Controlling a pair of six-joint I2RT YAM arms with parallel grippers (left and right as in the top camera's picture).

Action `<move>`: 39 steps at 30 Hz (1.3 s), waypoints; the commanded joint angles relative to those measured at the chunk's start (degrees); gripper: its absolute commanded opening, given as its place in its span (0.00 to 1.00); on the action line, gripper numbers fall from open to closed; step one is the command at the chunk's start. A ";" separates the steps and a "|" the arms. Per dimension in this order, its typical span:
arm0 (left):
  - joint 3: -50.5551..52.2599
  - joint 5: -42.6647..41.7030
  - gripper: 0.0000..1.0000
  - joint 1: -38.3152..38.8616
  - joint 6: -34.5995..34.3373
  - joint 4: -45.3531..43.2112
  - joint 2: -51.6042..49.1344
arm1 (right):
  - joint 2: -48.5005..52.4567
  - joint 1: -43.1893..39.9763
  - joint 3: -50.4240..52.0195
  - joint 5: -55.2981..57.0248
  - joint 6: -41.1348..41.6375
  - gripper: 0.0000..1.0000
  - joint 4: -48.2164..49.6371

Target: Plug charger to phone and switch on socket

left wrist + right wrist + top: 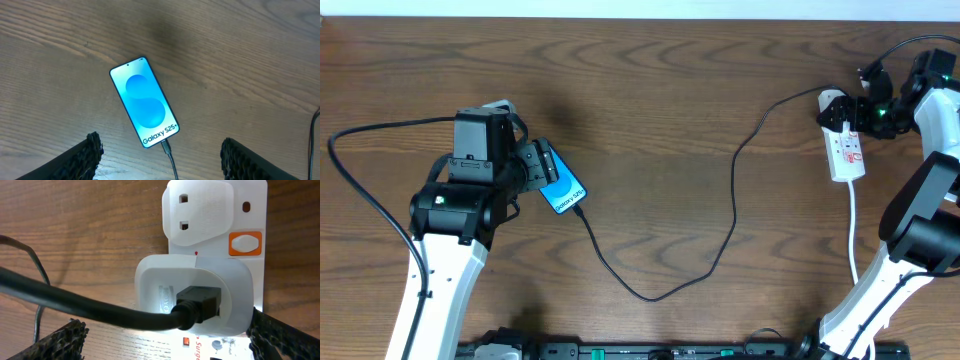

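**Both cable ends seated; switch not yet confirmed**

Phone (145, 102) lay mid-frame in the left wrist view, the charger (170, 159) tip in its lower edge. Left gripper (162, 154) was spread wide and held nothing. Right gripper (170, 335) was also spread, either side of the white adapter (192, 297) in the socket (252, 222).

Risk: a finger going for the orange switch (245, 243), upper right, might snag the stiff black lead and lever the adapter loose. It might also shove the strip sideways.

Only the right wrist view showed the switch clearly; whether it was on, I could not tell. Only the overhead view showed the cable's slack loop.
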State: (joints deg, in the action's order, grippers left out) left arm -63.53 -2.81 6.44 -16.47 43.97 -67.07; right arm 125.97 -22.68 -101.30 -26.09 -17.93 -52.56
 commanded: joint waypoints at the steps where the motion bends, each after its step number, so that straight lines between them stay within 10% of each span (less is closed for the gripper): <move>1: -0.46 0.72 0.78 0.13 0.57 0.20 -0.28 | 0.72 1.20 0.17 -1.95 1.22 0.99 -0.59; 39: -0.46 0.72 0.78 0.13 0.57 0.17 -0.28 | 0.74 5.09 8.57 -10.99 4.24 0.99 3.72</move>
State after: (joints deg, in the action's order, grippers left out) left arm -63.53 -2.81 6.44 -16.47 43.97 -67.07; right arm 125.16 -21.43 -96.55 -24.64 -15.57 -47.64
